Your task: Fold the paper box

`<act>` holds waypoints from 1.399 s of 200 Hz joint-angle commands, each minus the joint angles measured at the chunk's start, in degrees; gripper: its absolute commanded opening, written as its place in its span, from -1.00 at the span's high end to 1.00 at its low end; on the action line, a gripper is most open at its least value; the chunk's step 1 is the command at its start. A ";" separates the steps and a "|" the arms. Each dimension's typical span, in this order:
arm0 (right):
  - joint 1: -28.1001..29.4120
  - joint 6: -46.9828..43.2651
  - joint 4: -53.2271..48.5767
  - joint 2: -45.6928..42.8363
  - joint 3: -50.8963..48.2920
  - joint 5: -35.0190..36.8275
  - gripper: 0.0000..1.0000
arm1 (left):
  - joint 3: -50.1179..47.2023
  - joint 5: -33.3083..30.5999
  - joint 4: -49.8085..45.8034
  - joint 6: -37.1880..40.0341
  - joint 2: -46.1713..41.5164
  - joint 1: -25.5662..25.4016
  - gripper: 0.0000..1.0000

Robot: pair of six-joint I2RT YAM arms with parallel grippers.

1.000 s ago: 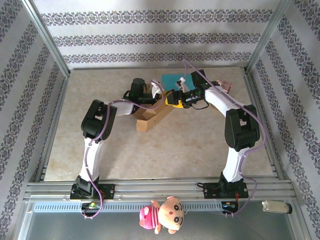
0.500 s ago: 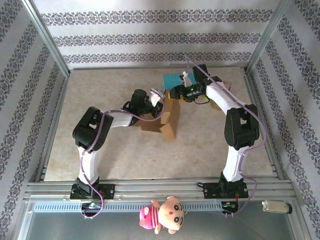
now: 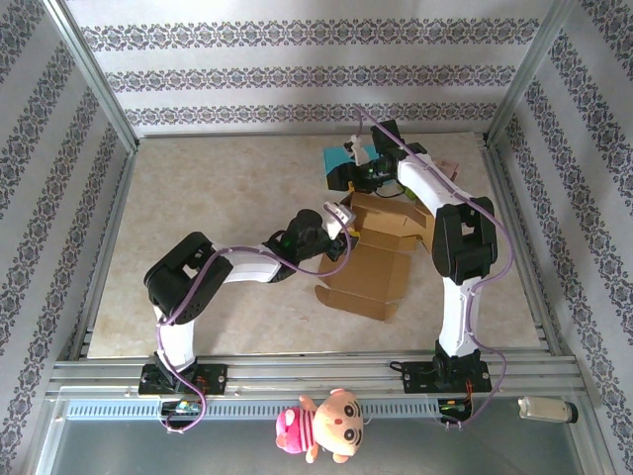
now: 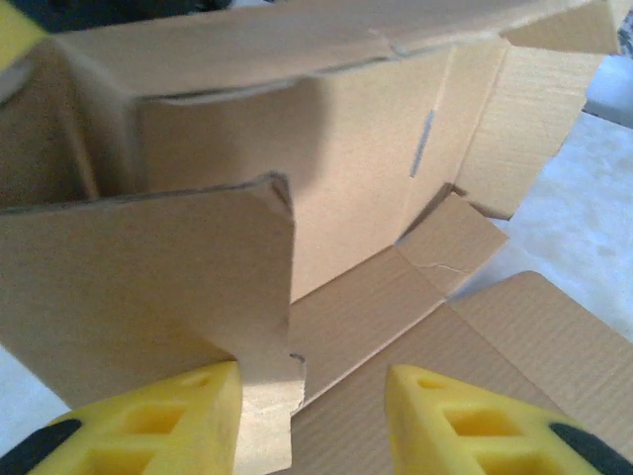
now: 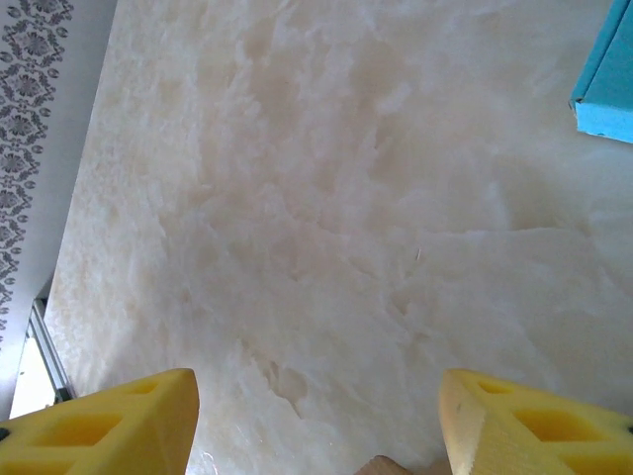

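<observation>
The brown paper box (image 3: 381,252) lies opened out on the marble table, right of centre, its flaps spread toward the front. My left gripper (image 3: 341,237) is at its left side. In the left wrist view the box (image 4: 346,168) stands open-faced in front of that gripper (image 4: 312,421), which is open; a cardboard flap (image 4: 148,287) rests against the inner face of the left finger (image 4: 188,416). My right gripper (image 3: 341,178) hovers behind the box and stands open (image 5: 316,416) over bare table, with a tip of cardboard (image 5: 381,465) below it.
A teal box (image 3: 344,158) lies at the back, its corner (image 5: 605,79) in the right wrist view. A pinkish object (image 3: 447,170) sits at the back right. Patterned walls and metal posts enclose the table (image 3: 198,198). A plush toy (image 3: 321,426) hangs on the front rail.
The box went from a narrow upright shape to lying opened out, nearer the front. My left gripper moved forward and right with it. My right gripper drew back toward the teal box.
</observation>
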 commanded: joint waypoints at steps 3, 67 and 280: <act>-1.11 -2.57 -2.41 -1.14 1.27 -0.69 -0.34 | -1.49 -1.76 2.96 0.67 -4.28 0.50 0.02; -2.46 -2.54 -2.51 -5.99 1.53 -0.85 -0.49 | -7.40 12.06 -1.84 2.62 -18.70 2.66 -0.30; -10.44 -47.66 -7.95 3.53 5.72 38.53 -0.96 | 14.00 28.77 -31.72 -1.33 -0.33 22.44 -0.26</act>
